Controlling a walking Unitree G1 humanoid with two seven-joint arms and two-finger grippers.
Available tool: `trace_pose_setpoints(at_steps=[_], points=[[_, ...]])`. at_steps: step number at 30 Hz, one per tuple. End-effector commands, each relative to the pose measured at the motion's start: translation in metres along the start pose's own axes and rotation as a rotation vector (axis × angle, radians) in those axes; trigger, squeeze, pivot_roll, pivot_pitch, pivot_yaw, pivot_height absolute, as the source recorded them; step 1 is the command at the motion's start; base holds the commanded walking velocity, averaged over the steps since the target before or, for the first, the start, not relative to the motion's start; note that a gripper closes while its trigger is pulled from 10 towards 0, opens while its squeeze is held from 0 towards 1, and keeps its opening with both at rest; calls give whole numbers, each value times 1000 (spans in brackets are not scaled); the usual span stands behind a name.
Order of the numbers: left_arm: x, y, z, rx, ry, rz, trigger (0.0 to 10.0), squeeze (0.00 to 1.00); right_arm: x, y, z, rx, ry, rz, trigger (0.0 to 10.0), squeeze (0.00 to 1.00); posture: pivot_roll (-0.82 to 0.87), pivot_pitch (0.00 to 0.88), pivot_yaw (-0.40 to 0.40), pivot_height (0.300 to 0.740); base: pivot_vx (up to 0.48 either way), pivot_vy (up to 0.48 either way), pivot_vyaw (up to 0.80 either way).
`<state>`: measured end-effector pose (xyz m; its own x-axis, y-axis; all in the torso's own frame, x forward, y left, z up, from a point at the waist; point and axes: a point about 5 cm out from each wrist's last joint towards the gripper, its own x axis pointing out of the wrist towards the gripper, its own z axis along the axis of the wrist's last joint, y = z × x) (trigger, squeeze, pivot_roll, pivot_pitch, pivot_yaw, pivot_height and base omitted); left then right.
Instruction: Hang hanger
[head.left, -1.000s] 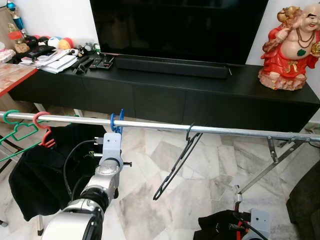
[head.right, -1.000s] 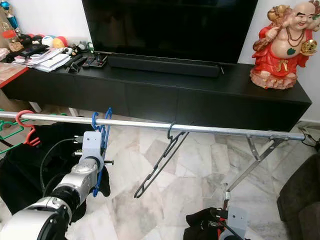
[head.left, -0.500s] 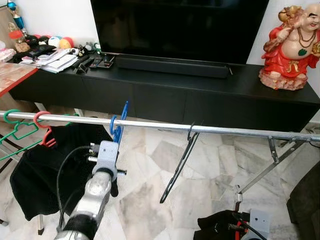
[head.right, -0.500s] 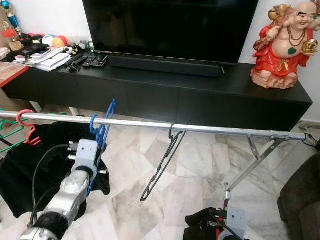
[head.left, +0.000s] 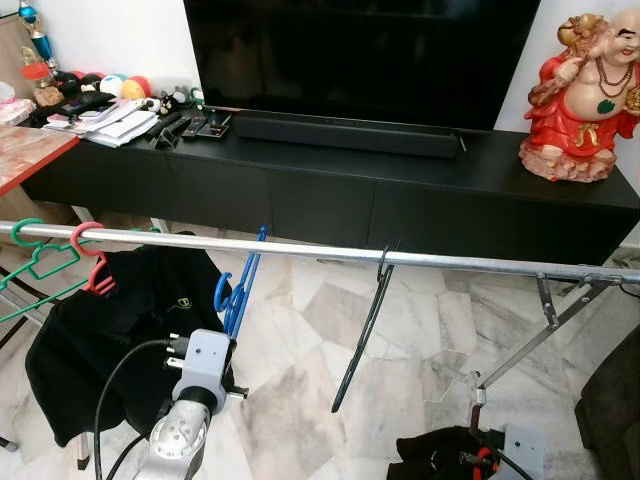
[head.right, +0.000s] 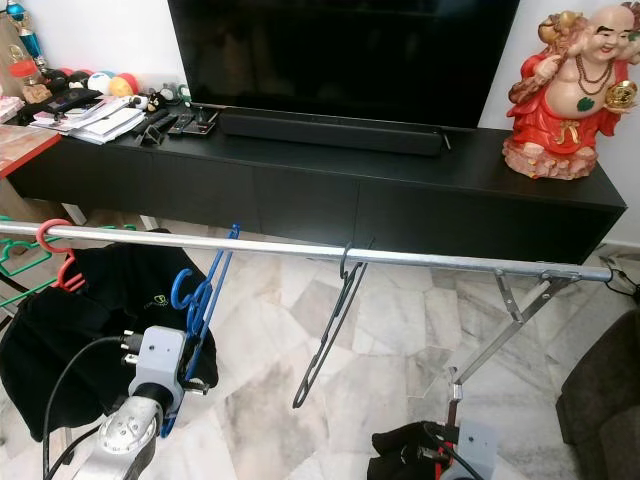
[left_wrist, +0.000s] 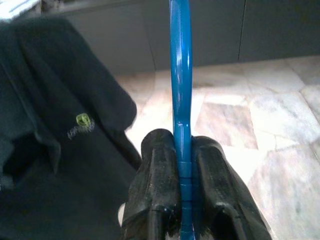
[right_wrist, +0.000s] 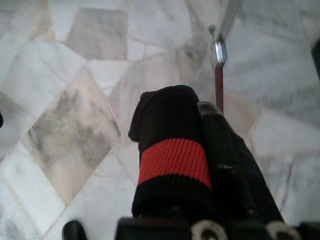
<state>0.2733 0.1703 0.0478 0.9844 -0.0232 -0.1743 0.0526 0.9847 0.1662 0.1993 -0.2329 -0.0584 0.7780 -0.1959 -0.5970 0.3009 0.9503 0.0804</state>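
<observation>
The left end effector had its 2 black fingers pinched tight on the blue hanger, which rose from the grip toward the rail. The hanger's hook sat below the rail, not over it, and its upper tip just reached the rail. On the rail, a black hanger hung beside the blue one. The right end effector, low beneath the rail, gripped a black and red cloth.
</observation>
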Motion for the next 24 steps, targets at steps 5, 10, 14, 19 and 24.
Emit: trace_pose_setpoints(at_steps=[5, 10, 14, 19, 24], points=[[-2, 0, 9, -19, -20, -4, 10000, 0, -6, -6, -18, 135, 83, -82, 10000, 0, 8, 12, 26, 740, 0, 297, 0], [-1, 1, 13, -27, -25, 1, 10000, 0, -6, -7, -19, 151, 84, -94, 10000, 0, 4, 23, 30, 740, 0, 442, 0], [-2, -4, 15, -25, -25, -19, 10000, 0, -6, -6, -18, 161, 80, -98, 10000, 0, 6, 32, 33, 740, 0, 480, 0], [-3, -5, 17, -21, -33, -22, 10000, 0, -6, -6, -18, 164, 79, -97, 10000, 0, 13, 39, 34, 740, 0, 480, 0], [-5, -4, 18, -20, -33, -19, 10000, 0, -5, -6, -18, 171, 84, -98, 10000, 0, 18, 44, 31, 740, 0, 480, 0]])
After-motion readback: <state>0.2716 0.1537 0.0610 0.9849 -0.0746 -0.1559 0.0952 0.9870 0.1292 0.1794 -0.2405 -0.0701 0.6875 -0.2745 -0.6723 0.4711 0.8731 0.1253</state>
